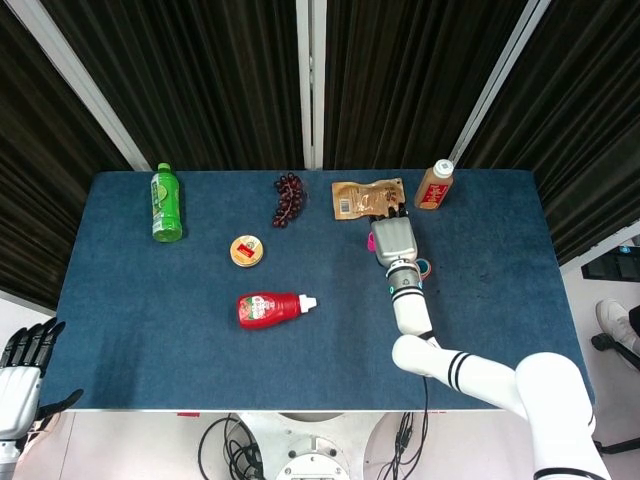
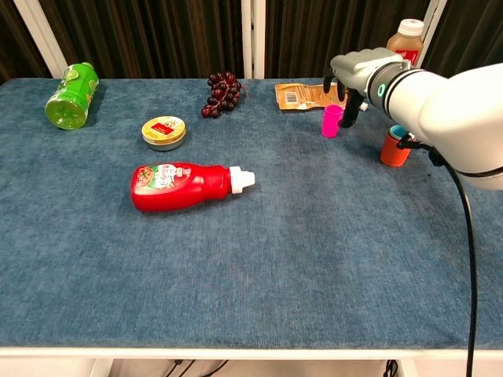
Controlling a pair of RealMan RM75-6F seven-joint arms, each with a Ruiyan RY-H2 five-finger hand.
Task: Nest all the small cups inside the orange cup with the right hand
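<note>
Our left hand [image 1: 20, 365] hangs released off the counter's [image 2: 314, 259] 7 o'clock corner. Our right hand [image 2: 352, 72] hovers over the upright pink cup [image 2: 332, 121], fingers apart at its right and behind it; we cannot tell whether they touch. The orange cup [image 2: 392, 149], at its 4 o'clock, holds a teal cup [image 2: 399, 131].

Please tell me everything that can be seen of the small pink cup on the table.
The small pink plastic-looking cup stands upright, mouth up, on the blue cloth table, in front of the brown foil pouch. It looks empty and not yet nested. The right hand hovers over it, thumb down at its right side; contact cannot be told.
</note>
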